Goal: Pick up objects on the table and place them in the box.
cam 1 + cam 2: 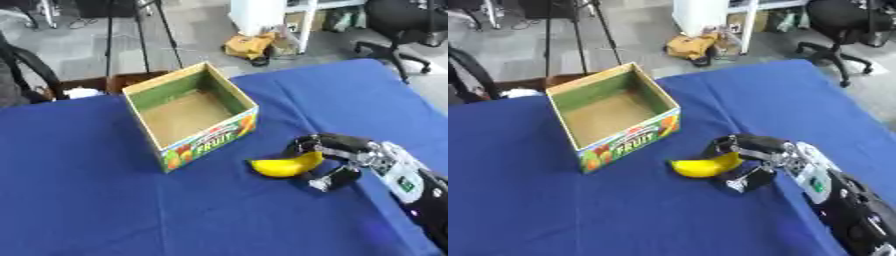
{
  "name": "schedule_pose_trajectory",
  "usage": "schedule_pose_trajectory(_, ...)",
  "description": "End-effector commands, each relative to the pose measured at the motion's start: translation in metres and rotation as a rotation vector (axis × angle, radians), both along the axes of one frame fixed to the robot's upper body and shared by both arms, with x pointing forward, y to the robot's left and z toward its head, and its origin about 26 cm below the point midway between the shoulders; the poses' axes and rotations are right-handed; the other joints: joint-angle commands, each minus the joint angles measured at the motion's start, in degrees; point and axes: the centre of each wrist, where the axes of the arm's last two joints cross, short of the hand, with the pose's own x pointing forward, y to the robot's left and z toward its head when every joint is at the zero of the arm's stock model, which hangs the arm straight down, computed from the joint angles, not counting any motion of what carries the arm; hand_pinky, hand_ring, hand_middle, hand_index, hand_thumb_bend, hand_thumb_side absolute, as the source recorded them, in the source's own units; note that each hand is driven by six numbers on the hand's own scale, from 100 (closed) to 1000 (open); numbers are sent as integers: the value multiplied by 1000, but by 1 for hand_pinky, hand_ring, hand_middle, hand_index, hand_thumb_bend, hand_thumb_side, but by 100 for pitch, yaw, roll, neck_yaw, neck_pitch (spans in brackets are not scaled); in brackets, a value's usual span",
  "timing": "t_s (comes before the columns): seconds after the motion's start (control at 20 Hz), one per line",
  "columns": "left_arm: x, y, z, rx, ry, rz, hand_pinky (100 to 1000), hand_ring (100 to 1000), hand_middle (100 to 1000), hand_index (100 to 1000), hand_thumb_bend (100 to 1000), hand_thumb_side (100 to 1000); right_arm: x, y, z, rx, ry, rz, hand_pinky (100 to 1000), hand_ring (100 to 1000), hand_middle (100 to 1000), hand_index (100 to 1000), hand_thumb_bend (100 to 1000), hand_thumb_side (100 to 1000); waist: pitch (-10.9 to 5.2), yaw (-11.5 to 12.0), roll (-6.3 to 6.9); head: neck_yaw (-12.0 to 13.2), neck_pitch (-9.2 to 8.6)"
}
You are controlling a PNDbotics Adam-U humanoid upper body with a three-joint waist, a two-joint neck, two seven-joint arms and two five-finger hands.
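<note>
My right hand comes in from the bench's right edge, its fingers curled over the near end of the banana and the thumb tucked in below it. I read that as closed on the fruit at one end only, though I cannot tell whether the banana is lifted or lies on the blue cloth of the bench.

The risk, as I judge it, lies in that end grip. The banana is curved and smooth, and most of its length sticks out leftward past my fingers, so when I raise it the free end may swing down, pivot in my hold and slip out onto the bench, or roll toward the near edge. If it tilts, the long end could also catch the rim of the box as I carry it across, nudging the light cardboard askew or stopping the fruit outside it.

The box stands open-topped toward the far left of the bench, near the banana but not touching it, its printed side facing my hand. It looks empty inside.

My left hand shows in neither view.
</note>
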Motion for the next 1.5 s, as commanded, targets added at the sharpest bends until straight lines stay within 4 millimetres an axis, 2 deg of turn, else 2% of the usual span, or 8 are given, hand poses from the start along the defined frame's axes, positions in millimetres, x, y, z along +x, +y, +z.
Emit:
schedule_pose_trajectory(0.05, 2, 2, 8, 14, -24, -2, 486, 735, 481, 522, 250, 1000, 2, -4, 11, -133, 20, 137, 667, 795, 805, 870, 100, 211, -67, -1, -18, -1, 29)
schedule_pose_trajectory(0.85, 2, 2, 8, 14, -24, -1, 486, 735, 481, 521, 250, 1000, 3, 0, 9, -159, 3, 150, 668, 772, 785, 855, 100, 214, -58, 6, -17, -9, 31)
schedule_pose_trajectory(1.5, 2, 2, 8, 14, -23, 1, 486, 734, 480, 520, 251, 1000, 0, 0, 8, -169, -28, 151, 649, 692, 702, 794, 100, 214, -52, 1, -27, -14, 17)
